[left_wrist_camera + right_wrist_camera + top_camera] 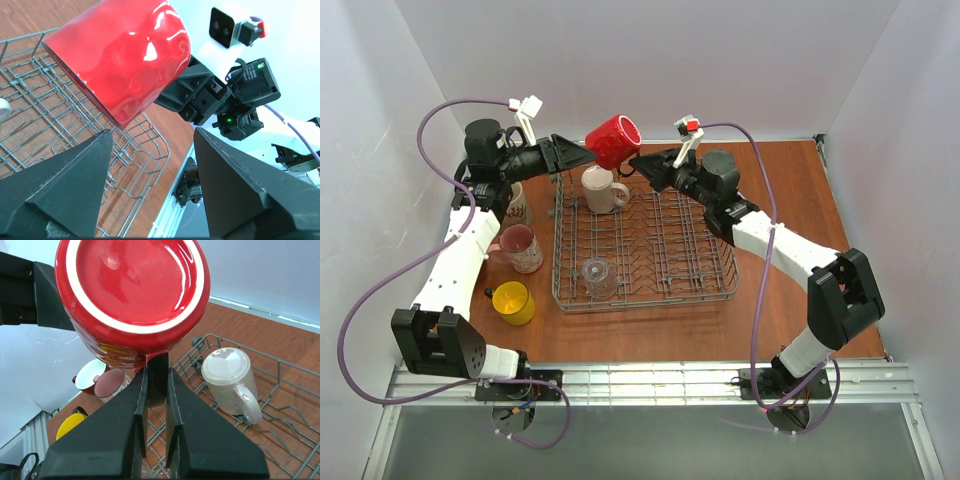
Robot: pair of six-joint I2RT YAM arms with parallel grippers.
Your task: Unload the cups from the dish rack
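**Table (790, 200), contents, left to right**

1. Yellow cup (513, 302): upright on the table, outside the dish rack (665, 240), at the rack's 8 o'clock.
2. Dark red mug (89, 376): white inside, on the table just beside item 3, seen in the right wrist view.
3. Pink mug (522, 247): upright on the table, at the rack's 9 o'clock and 12 o'clock of the yellow cup.
4. Left gripper (582, 153): closing, fingers partly open with nothing between them. Its tips point at the wall of the red mug (613, 140) from that mug's 9 o'clock.
5. Clear glass (600, 275): stands in the rack's 7 o'clock corner among the tines.
6. Beige mug (603, 188): upside down in the rack's 11 o'clock corner, handle toward 3 o'clock.
7. Red mug: in the air above the rack's 11 o'clock edge, clear of the wires. It is tipped onto its side, with its base facing the right arm's camera.
8. Right gripper (157, 372): clenched on the red mug's handle, fingers nearly together. It reaches in from the mug's 4 o'clock.
9. Dish rack: grey wire basket at mid-table. Its 3 o'clock half shows only tines.
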